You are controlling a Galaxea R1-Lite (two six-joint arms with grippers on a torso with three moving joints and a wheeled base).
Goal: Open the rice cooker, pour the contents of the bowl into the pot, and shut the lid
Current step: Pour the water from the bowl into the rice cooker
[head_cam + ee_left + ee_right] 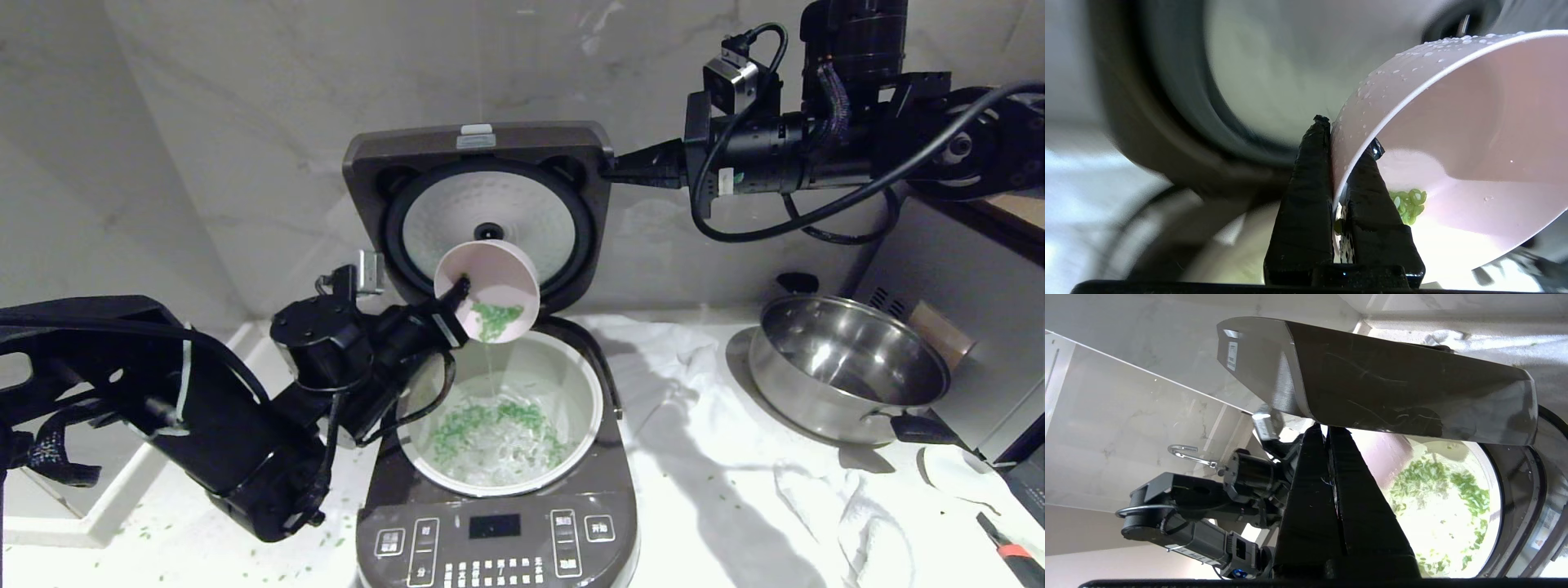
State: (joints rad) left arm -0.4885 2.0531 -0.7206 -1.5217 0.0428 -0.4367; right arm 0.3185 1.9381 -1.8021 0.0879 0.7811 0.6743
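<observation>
Over the open pot of the rice cooker, my left jaws pinch the tilted bowl by its rim, contents streaming down. My right jaws, closed and empty, touch the raised lid.

You are looking at a kitchen: a marble-look wall backs a white counter that carries a rice cooker, a shiny steel pan and a crumpled white cloth. Chopped green bits lie in the cooker's pot.
</observation>
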